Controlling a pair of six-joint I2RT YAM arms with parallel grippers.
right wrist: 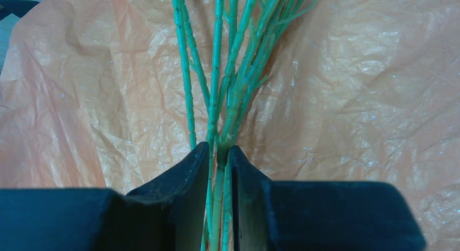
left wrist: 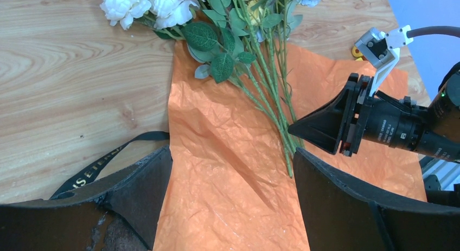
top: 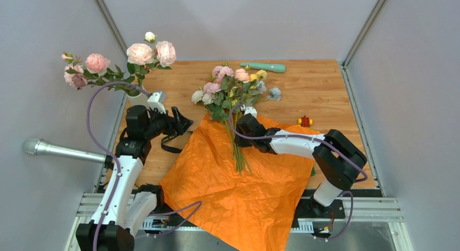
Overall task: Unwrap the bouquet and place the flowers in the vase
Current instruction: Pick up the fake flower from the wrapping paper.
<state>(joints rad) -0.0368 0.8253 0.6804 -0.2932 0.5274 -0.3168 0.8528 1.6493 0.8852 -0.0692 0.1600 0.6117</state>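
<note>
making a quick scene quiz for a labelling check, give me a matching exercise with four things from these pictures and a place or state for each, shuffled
Things:
1. paper
2. strap
3. teal stick
4. right end effector

Place or state:
a. at the far edge of the table
b. closed on green stems
c. spread open under the stems
d. loose on the table, left of the paper

Pairs: 1-c, 2-d, 3-a, 4-b
</note>
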